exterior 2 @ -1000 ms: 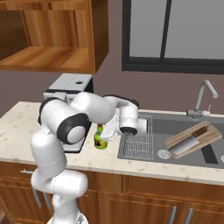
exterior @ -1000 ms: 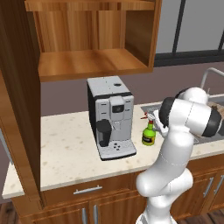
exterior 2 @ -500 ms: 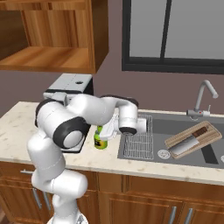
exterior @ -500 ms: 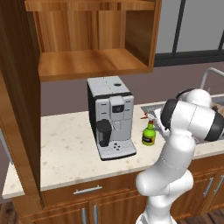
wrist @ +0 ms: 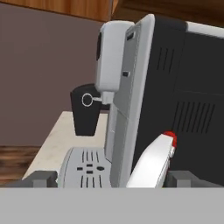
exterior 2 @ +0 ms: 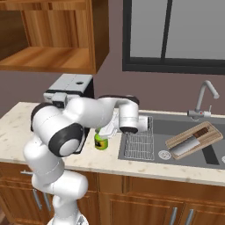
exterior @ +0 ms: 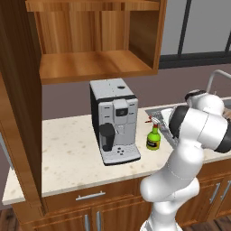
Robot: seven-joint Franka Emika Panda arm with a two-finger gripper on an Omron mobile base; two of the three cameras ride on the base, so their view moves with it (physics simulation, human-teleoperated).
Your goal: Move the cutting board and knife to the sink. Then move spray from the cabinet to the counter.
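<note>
While the arm bends low over the counter (exterior: 67, 149), its end effector (wrist: 109, 178) gapes wide, straddling the spray (exterior: 154, 137) ungripped.

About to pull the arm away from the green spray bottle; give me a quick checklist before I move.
1. Small green spray bottle with white trigger upright on beige speckled counter: ok.
2. Gripper open, fingers either side of the trigger: ok.
3. Whether the fingers touch the bottle: cannot tell.
4. Wooden cutting board in dark grey sink: ok.
5. Dark-handled knife on the board: ok.
6. Grey coffee machine close beside the bottle: not ok.
</note>
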